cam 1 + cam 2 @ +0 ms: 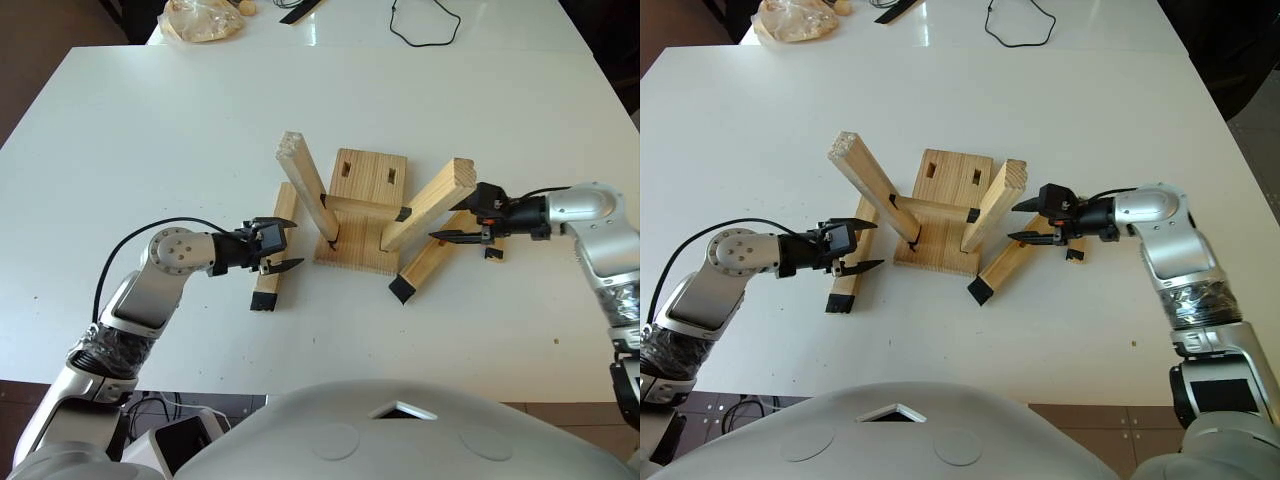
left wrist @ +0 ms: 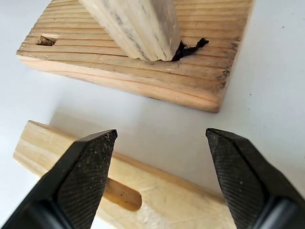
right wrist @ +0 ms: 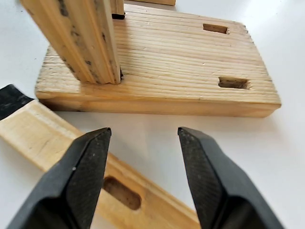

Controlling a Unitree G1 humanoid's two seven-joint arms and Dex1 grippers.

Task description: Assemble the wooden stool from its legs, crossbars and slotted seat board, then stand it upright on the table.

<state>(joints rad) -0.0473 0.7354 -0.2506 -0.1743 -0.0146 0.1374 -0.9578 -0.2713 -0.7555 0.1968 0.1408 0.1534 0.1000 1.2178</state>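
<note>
- Seat (image 1: 367,188) lies flat mid-worktop (image 1: 150,150), prob. underside up.
- Two legs are already stuck in it. One (image 1: 308,185) leans out to the L, the other (image 1: 432,202) leans out to the R, w/ a crossbar (image 1: 365,207) btwn them.
- The far slots (image 1: 345,168) in the seat have nothing in them.
- Two more legs lie flat on the worktop. L loose leg (image 1: 286,208) is just beside the seat's L edge, and R loose leg (image 1: 425,265) is by its near-R corner.
- L gripper (image 1: 297,244) hovers low over L loose leg, fingers apart, nothing held. Its wrist cam has that leg's mortise (image 2: 124,198) right below the gap.
- R gripper (image 1: 1011,222) does likewise over R loose leg: fingers apart, empty, mortise (image 3: 121,193) under the gap.
- Step in hand, as I read it: approx. halfway, first leg pair in, both arms lined up to grab the second pair.
- Next move calls for:
  - dropping each gripper so the fingers straddle the leg across its width, then closing firmly;
  - lifting, turning the leg on end and steering its end into a free slot;
  - keeping the mortises facing inward for a crossbar.
- Risk: the planted legs lean and look loosely seated, so a knock from either arm could tip them or shove the seat.
</note>
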